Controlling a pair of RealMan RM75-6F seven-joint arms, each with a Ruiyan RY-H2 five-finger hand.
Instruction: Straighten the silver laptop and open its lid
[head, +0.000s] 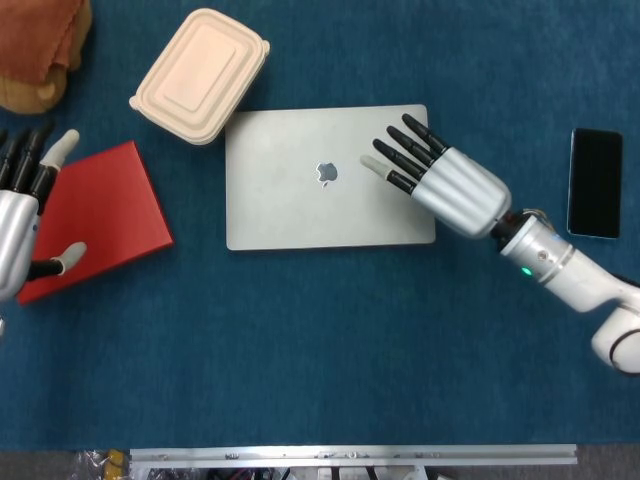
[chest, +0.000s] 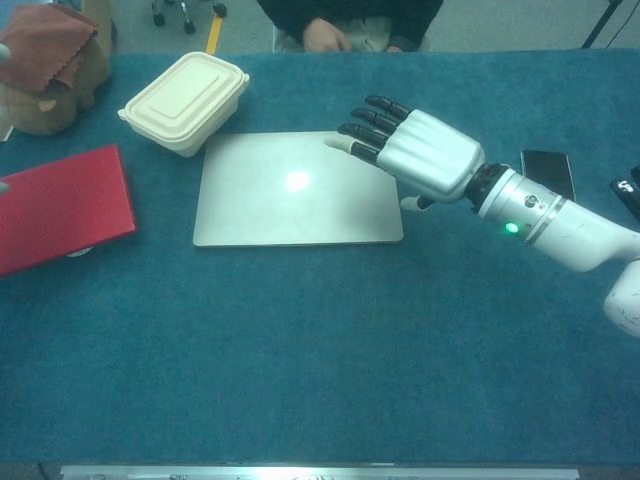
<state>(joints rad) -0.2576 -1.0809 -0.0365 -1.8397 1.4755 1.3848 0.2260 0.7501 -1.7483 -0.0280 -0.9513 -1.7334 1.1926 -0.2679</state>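
Cream lidded container (head: 199, 75) far-left of the right hand (head: 447, 183), turned at an angle. Red book (head: 100, 218) flat on the blue cloth (head: 320, 350), right beside the left hand (head: 18, 225), partly under its fingers. Black phone (head: 594, 182) off to the right of the right hand, lying lengthwise, well apart. Brown stuffed toy (chest: 50, 65) with rust-coloured cloth on top, beyond the left hand at the far corner.

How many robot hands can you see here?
2. The right hand is spread flat over the right side of the closed silver laptop. The left hand sits at the far left edge, beside the red notebook, partly cut off by the frame.
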